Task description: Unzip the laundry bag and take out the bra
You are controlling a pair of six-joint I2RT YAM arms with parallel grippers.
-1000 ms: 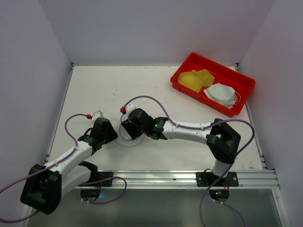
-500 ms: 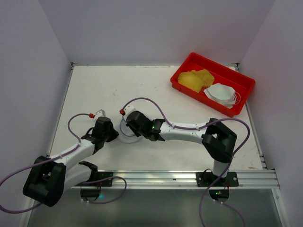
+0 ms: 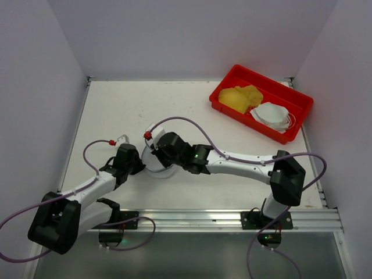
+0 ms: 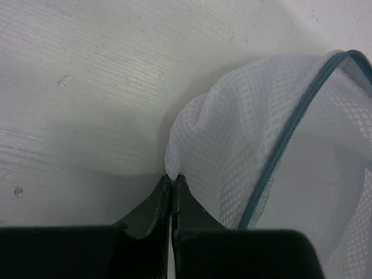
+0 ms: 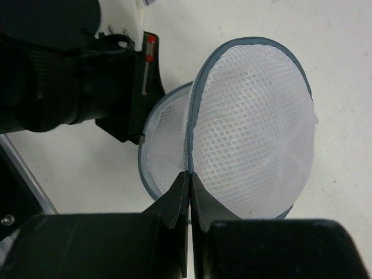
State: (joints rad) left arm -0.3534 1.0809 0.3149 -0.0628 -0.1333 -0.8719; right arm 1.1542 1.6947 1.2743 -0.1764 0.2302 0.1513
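From above, my two wrists meet near the middle of the white table [image 3: 116, 110], and their black housings hide both sets of fingers. They also hide part of the laundry bag [image 3: 154, 167], which shows as a pale round shape between and below them.

In the left wrist view the bag [image 4: 279, 174] runs off the right edge of the frame. In the right wrist view my own fingers block its near rim. I cannot make out what is inside through the mesh, or whether the zipper pull is where I am holding.

My left fingers [image 4: 152, 210] are clenched, pinching a small fold of white mesh at their tips. My right fingers [image 5: 174, 206] are clenched on the grey zipper edge of the bag [image 5: 250, 145].

The bag is translucent white honeycomb mesh, round, with a grey-blue zipper tape around each rim. Its two bowl-shaped halves stand parted. One half is tipped up towards the right wrist camera and the other lies lower, beside my left arm [image 5: 58, 81]. The mesh puckers where my left fingers hold it.

A red tray [image 3: 241, 72] sits well apart at the far right corner, holding something yellow and something white.
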